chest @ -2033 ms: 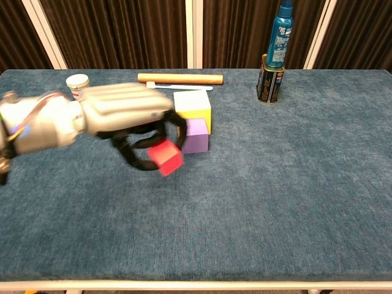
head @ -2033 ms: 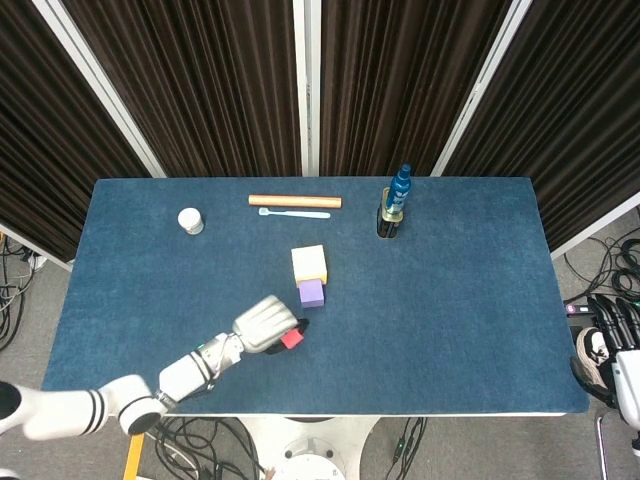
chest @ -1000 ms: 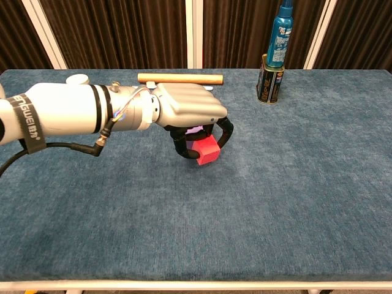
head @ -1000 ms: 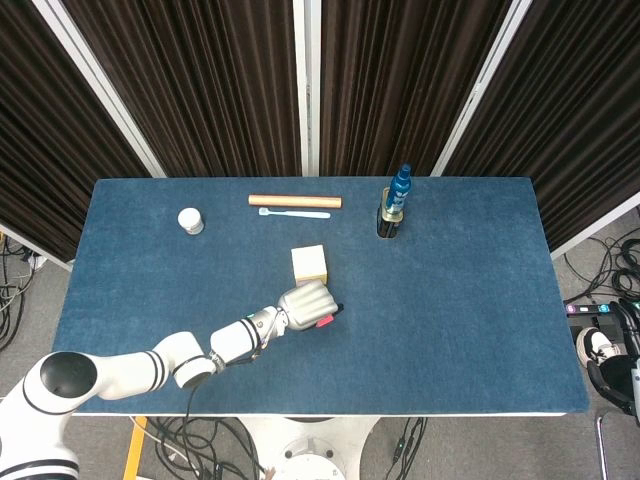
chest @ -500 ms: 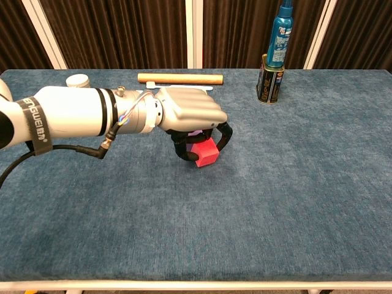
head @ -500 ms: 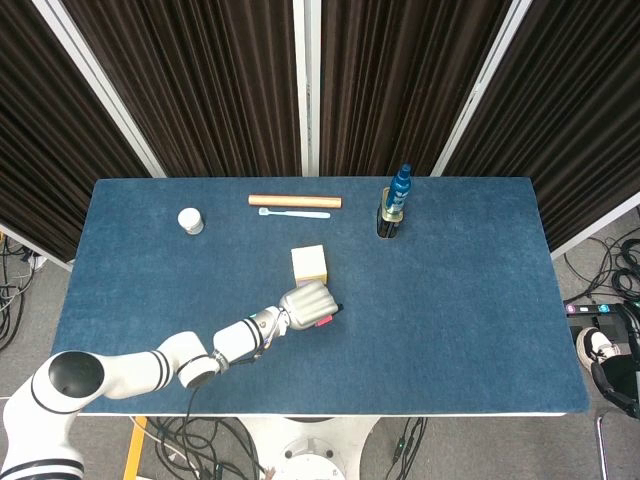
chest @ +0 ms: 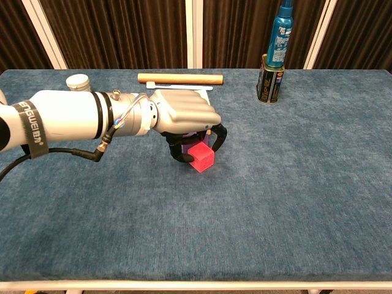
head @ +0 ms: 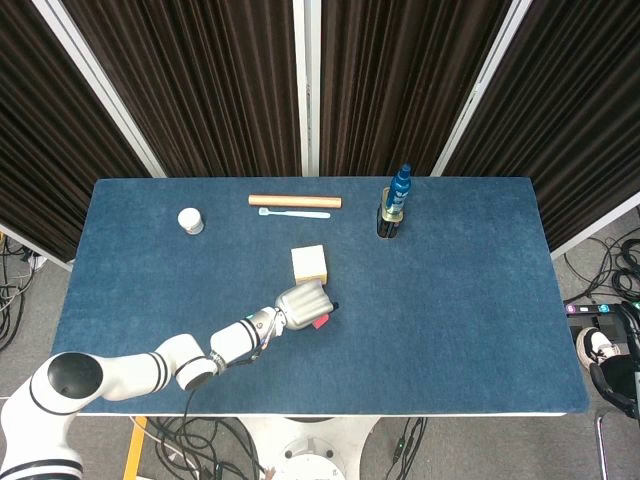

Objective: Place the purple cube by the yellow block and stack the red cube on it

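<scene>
My left hand is grasping the red cube, fingers curled down around it from above, palm facing the table. In the chest view the red cube hangs below the hand, in front of the purple cube, of which only a sliver shows between my fingers; I cannot tell whether the red one touches the cloth or the purple one. In the head view my left hand covers the purple cube completely and only a bit of the red cube pokes out at its right edge. The yellow block sits just behind the hand, close to it, toward the far side of the table. Further back lie a wooden rod and a toothbrush side by side, a small white jar to the left, and a blue bottle standing on top of a dark can on the right. My right hand is partly visible at the right edge of the head view.
</scene>
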{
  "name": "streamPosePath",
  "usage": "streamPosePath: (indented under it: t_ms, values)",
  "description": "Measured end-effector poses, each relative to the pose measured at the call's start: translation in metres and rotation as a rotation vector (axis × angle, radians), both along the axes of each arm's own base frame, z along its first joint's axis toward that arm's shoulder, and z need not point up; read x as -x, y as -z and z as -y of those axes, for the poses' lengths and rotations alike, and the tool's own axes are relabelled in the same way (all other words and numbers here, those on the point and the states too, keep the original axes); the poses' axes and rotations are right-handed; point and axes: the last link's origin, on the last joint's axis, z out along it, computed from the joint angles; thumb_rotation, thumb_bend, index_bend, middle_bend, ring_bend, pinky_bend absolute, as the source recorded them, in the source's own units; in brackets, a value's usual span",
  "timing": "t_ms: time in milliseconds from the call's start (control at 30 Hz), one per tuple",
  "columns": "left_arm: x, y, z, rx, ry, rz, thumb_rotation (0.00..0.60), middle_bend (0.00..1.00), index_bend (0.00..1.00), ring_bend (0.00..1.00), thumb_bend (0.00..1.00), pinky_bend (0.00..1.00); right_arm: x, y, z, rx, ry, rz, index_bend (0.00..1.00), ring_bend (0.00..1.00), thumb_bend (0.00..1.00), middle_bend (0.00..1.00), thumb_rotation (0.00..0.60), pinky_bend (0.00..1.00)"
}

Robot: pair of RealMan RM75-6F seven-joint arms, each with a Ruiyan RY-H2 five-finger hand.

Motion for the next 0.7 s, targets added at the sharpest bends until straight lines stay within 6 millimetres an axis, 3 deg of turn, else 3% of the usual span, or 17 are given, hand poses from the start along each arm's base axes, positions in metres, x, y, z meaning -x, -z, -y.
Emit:
streamPosePath:
  t_ms: [333,500,700]
  values:
    - [0.001,-0.027,0.009,-0.029,-0.001,0.097,0.6,0.9,0.37,0.94,0.33,0.96,-0.002,0.0,0.0,-0.002,-0.011,-0.002,0.0,0.0,0.24,0.08,0.6,0.06]
    - [-0.007,-0.041,0.021,-0.038,-0.021,0.227,0.6,0.9,0.34,0.94,0.16,0.96,-0.003,0.002,0.0,-0.008,-0.02,0.0,0.0,0.0,0.24,0.08,0.6,0.06]
    - [-0.018,-0.02,0.028,-0.021,-0.025,0.253,0.6,0.9,0.26,0.94,0.01,0.97,-0.005,0.0,0.0,-0.002,-0.02,-0.005,0.0,0.0,0.24,0.08,0.6,0.07]
